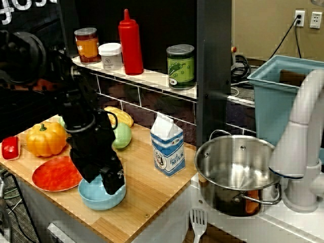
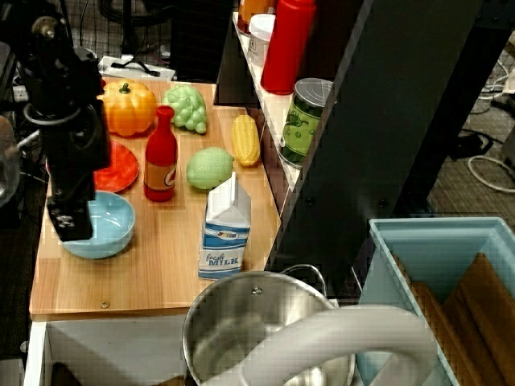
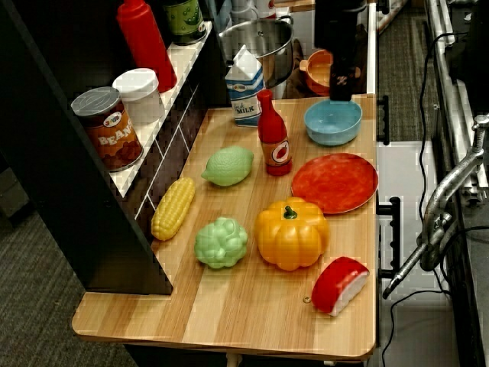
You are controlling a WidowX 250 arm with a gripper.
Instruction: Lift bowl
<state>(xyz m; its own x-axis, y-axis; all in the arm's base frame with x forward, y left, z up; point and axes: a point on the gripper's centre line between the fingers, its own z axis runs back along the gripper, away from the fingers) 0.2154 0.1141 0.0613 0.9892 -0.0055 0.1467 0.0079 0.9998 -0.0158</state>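
Pincer (image 1: 114, 186) mine, tips down at rim of light blue bowl (image 1: 98, 197); cannot tell if clenched. Bowl sits on wooden tabletop (image 1: 152, 195), beside red plate (image 1: 55, 174).

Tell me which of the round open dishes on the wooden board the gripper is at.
The light blue bowl: the gripper reaches down to its rim, while the flat red plate beside it lies untouched.
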